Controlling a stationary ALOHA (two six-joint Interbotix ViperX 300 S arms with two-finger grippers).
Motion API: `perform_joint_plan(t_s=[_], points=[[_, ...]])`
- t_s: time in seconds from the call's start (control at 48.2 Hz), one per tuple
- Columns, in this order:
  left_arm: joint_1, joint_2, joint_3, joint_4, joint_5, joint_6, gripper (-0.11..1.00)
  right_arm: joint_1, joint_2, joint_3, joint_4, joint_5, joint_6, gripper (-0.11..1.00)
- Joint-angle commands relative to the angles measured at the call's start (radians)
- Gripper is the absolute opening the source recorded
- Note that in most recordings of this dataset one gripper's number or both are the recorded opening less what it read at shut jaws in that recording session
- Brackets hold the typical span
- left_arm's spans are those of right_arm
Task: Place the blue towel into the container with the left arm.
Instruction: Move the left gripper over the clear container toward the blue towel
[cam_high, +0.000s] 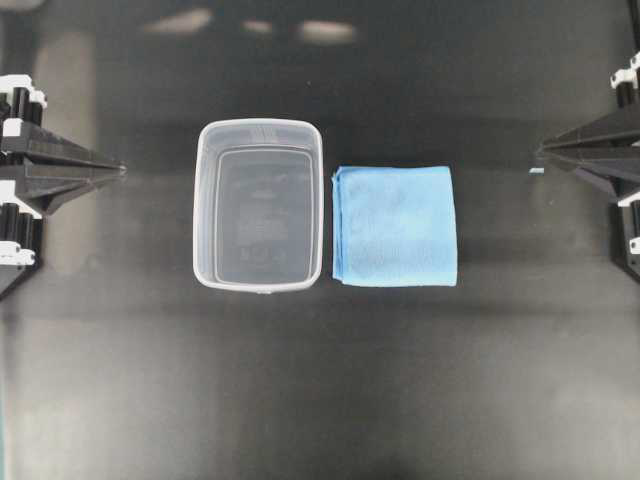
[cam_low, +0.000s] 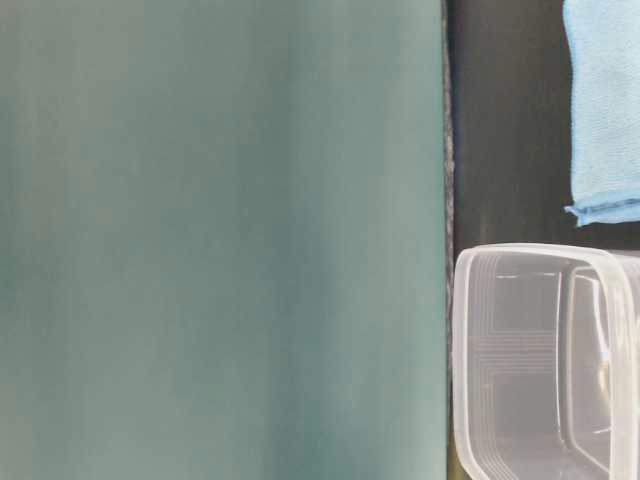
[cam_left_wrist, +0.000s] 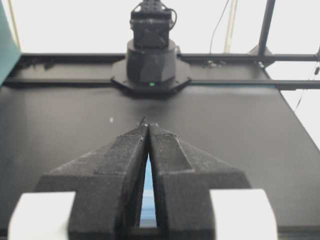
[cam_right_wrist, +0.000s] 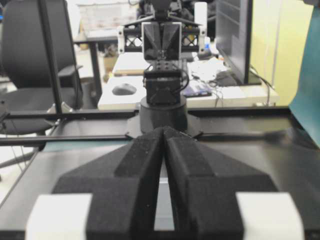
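At the 9 o'clock edge of the overhead view, the left gripper (cam_high: 118, 170) is parked with its fingers pressed together, nothing held, well apart from everything. Same story in the left wrist view: the tips (cam_left_wrist: 148, 128) are closed to a sliver.

Biggest risk, judging from the layout: the container (cam_high: 205, 200) sits between that gripper and the blue towel (cam_high: 396, 226). So the tub has to be reached over, and a low pass could get the rim clipped and the light plastic shoved into the cloth or tipped. Second worry: only the top layer could get pinched, so the towel unfolds mid-lift and ends up draped over the rim instead of inside. The fit also looks snug, since the cloth is only a bit smaller than the tub.

Towel itself: light blue, folded square, several layers, stitched edges, lying flat just beside the container at its 3 o'clock side, a narrow gap visible. Container looks empty, clear, upright.

Farther out at 3 o'clock, the right gripper (cam_high: 540, 152) is also seen closed up, holding nothing.
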Motion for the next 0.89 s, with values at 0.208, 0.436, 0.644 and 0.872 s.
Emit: perform_joint_plan(t_s=[0.208, 0.436, 0.644, 0.872], points=[[0.0, 0.126, -0.16, 0.043, 0.227, -0.048, 0.01, 0.003, -0.029, -0.011, 0.006, 0.015, 0.005, 0.0], [0.009, 0.276, -0.388, 0.043, 0.503, -0.041, 0.01, -0.014, -0.06, -0.011, 0.008, 0.098, 0.006, 0.0], [0.011, 0.431, -0.577, 0.043, 0.713, -0.017, 0.01, -0.034, -0.092, -0.009, 0.008, 0.138, 0.006, 0.02], [0.012, 0.583, -0.723, 0.043, 0.853, -0.014, 0.01, -0.037, -0.127, -0.008, 0.008, 0.155, 0.006, 0.44]])
